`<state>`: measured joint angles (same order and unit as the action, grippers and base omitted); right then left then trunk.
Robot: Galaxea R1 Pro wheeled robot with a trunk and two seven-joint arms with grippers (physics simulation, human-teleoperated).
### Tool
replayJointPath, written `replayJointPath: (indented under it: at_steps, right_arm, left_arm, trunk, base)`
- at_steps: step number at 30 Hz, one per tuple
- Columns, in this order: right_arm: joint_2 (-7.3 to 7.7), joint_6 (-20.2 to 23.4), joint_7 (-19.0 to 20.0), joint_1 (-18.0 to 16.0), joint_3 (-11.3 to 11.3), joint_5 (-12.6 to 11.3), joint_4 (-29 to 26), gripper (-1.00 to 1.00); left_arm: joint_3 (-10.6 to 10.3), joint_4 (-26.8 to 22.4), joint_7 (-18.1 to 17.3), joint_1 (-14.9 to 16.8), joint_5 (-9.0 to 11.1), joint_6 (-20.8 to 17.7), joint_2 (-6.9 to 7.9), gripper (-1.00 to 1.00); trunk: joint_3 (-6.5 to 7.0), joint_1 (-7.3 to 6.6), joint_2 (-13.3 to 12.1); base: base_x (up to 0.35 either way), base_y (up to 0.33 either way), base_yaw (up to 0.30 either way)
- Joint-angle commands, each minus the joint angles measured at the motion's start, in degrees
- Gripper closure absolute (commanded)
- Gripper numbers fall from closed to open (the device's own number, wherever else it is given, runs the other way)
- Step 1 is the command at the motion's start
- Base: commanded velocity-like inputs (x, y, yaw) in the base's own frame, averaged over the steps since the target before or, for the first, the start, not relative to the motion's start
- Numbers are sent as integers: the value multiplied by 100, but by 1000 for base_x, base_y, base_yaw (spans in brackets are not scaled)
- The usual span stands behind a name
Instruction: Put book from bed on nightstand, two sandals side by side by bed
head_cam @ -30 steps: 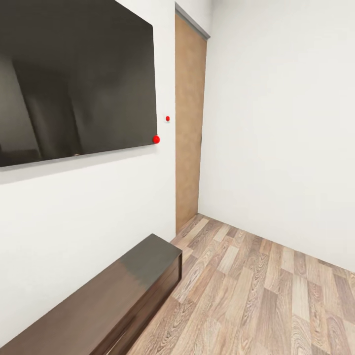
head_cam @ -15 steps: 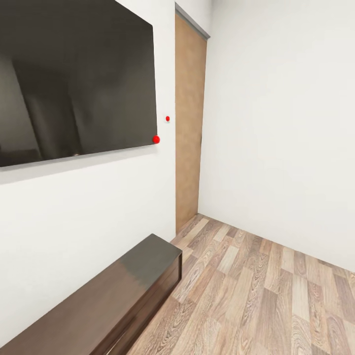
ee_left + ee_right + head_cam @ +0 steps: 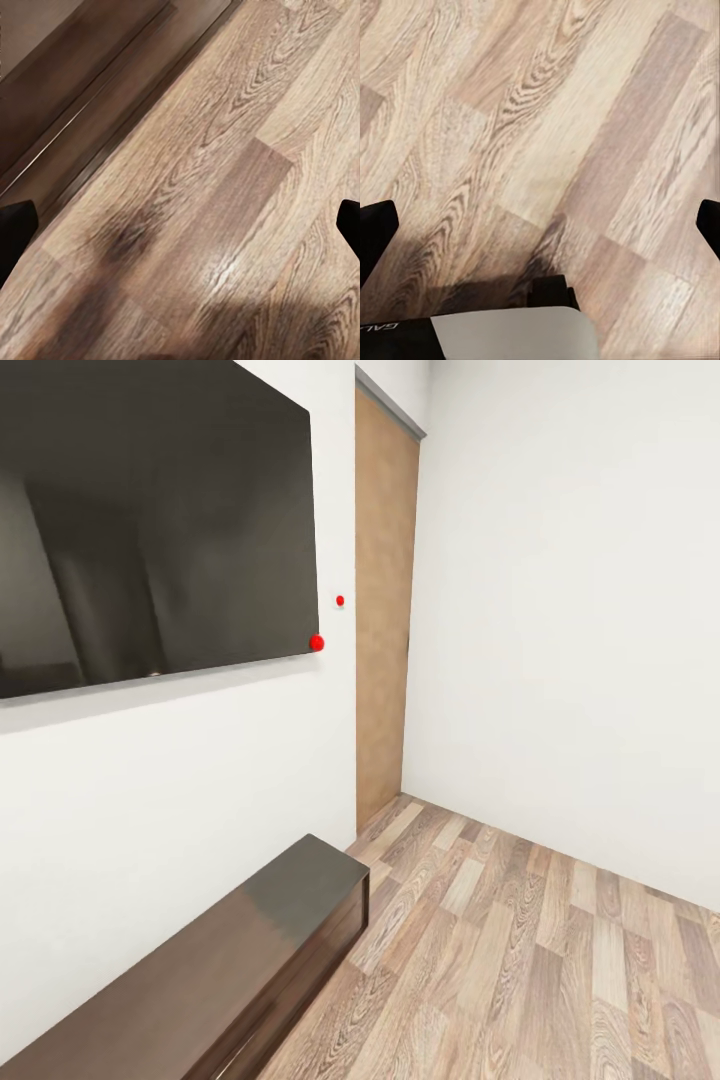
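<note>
Facing a large dark wall screen (image 3: 150,530) above a long dark-brown wooden cabinet (image 3: 230,960), both tools (image 3: 180,225) (image 3: 540,225) spread wide and empty over the wood-plank floor (image 3: 520,960), the robot looks to be searching, and must next turn to find the bed.

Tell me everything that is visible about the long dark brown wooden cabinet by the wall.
The long dark brown wooden cabinet is low and glossy, with a flat top that reflects the light wall. It stands on the wood-plank floor directly against the white wall, below the large black wall screen. A drawer line runs along its front. Nothing lies on the visible top.
</note>
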<state>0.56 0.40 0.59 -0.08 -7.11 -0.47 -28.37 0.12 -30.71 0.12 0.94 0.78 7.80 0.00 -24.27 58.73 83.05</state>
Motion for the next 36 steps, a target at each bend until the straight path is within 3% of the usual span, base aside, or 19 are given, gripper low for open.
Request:
replayJointPath:
  at_steps: [1, 8, 36]
  right_arm:
    - [-2, 4, 5, -1, -57, -5, -8, -100]
    - [-15, 4, 3, -1, -231, -6, -10, -100]
    - [-38, 4, -6, -1, -242, -10, 16, -100]
  left_arm:
    - [-1, 6, 3, 3, 9, 18, 3, -100]
    - [-6, 12, 6, 3, 8, 19, 2, -100]
    - [-12, 12, 13, 3, 1, 19, -9, -100]
  trunk:
    - [-6, 0, 3]
    - [-6, 0, 3]
    - [-6, 0, 3]
  base:
    - [0, 0, 0]
    - [0, 0, -42]
    - [0, 0, -177]
